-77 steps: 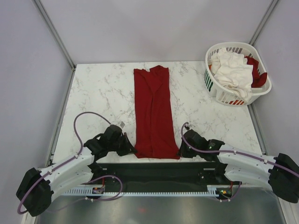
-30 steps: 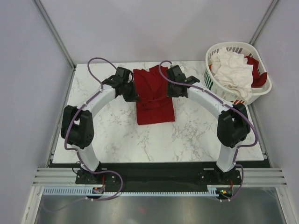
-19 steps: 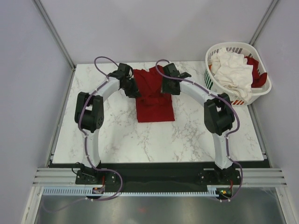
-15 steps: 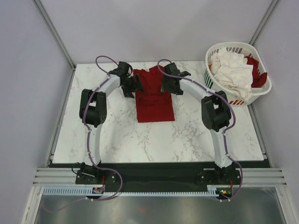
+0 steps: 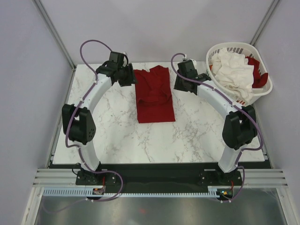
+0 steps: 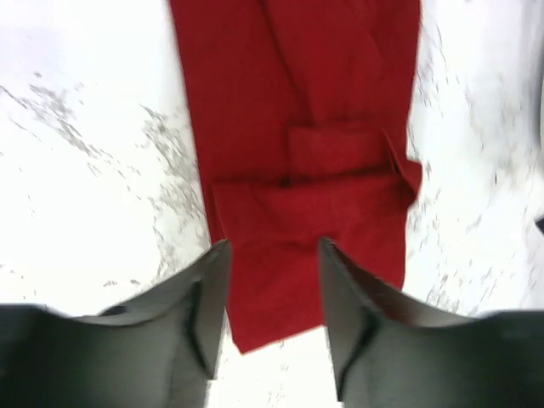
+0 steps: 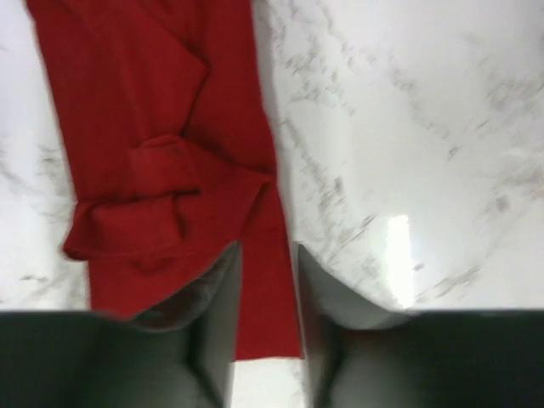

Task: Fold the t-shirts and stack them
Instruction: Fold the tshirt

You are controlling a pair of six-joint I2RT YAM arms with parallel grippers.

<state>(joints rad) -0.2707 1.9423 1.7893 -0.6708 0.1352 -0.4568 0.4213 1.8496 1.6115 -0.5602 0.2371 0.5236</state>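
A dark red t-shirt (image 5: 153, 96) lies partly folded at the far middle of the marble table, its near end doubled only part of the way to the far end. My left gripper (image 5: 130, 77) is open just off the shirt's far left corner. In the left wrist view the gripper (image 6: 272, 285) hovers over the shirt (image 6: 297, 153), holding nothing. My right gripper (image 5: 179, 84) is open off the shirt's right edge. In the right wrist view it (image 7: 266, 297) is above the shirt's edge (image 7: 161, 144), empty. More t-shirts, white (image 5: 233, 70) and dark red (image 5: 259, 77), lie bunched in the basket.
The white slotted basket (image 5: 236, 46) stands at the far right corner of the table. Metal frame posts rise at the far left and far right corners. Both arms reach far out over the table's sides.
The shirt lay as a long strip; both grippers carried its near end part of the way to the far end, folding it partly. They then let go and moved outwards and up.
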